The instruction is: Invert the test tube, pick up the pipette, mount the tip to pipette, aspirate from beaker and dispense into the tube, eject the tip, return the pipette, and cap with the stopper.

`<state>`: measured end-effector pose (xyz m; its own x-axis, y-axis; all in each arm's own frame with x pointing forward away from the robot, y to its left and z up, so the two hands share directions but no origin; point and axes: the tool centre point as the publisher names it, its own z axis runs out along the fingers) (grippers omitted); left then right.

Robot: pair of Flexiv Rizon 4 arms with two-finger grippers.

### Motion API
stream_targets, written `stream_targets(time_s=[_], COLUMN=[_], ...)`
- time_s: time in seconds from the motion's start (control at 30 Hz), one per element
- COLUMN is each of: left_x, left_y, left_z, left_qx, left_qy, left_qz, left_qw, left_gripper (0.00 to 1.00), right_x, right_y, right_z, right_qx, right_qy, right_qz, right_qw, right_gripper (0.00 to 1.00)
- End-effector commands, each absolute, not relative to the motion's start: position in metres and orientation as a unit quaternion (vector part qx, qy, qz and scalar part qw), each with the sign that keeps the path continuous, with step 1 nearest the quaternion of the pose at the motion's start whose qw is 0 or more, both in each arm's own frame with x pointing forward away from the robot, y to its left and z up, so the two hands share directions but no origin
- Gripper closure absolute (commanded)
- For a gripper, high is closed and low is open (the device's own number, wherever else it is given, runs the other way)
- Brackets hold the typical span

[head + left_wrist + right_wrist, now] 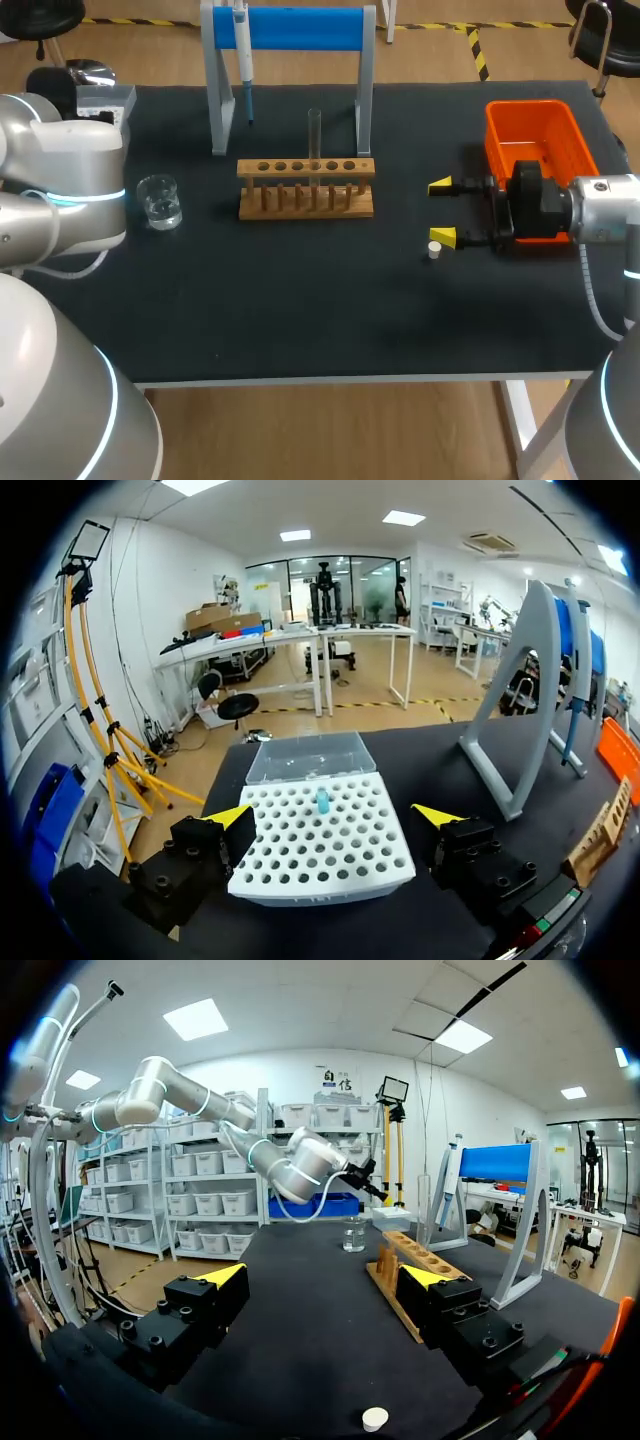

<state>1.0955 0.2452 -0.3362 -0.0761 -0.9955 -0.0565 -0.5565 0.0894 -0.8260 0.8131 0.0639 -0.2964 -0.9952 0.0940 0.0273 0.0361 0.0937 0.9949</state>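
The pipette (pixel 242 45) was judged light and rigid, its plastic body smooth. The upper barrel looked the safest place to grip, well away from the narrow lower end. It hung white and blue from the left end of the blue-barred stand (pixel 300 28), at the back of the table.

The test tube (pixel 314 135) was likely thin glass, slippery and breakable, so it should be held gently at mid-length. Clear and slender, it stood upright in the wooden rack (pixel 305 190). Its open end was at the top.

The stopper (pixel 434 250) seemed almost weightless and apt to roll, and called for a pinch across its sides. Small and white, it lay just beside the right gripper (pixel 442 211), whose fingers were spread with nothing between them. The left gripper (pixel 333 815) was likewise spread, either side of the tip box (pixel 320 850) without holding it.
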Motion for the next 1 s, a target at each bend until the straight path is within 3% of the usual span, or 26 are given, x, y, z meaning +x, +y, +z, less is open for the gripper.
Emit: stream_targets(time_s=[0.03,0.17,0.7,1.0], left_x=[1.106,1.111,1.122,1.127], left_y=[0.249,0.251,0.254,0.254], left_z=[-0.335,-0.337,-0.347,-0.351], left_qx=[-0.591,-0.591,-0.596,-0.596], left_qy=[0.661,0.661,0.664,0.665], left_qz=[-0.324,-0.323,-0.318,-0.316], left_qw=[0.331,0.331,0.322,0.320], left_gripper=[0.12,0.09,0.16,0.27], right_x=[0.812,0.812,0.812,0.812], right_y=[0.064,0.064,0.064,0.064], right_z=[-0.296,-0.296,-0.296,-0.296], right_qx=[0.045,0.045,0.045,0.045], right_qy=[0.740,0.740,0.740,0.740], right_qz=[0.671,0.671,0.671,0.671], right_qw=[0.023,0.023,0.023,0.023], right_gripper=[0.00,0.00,0.00,0.00])
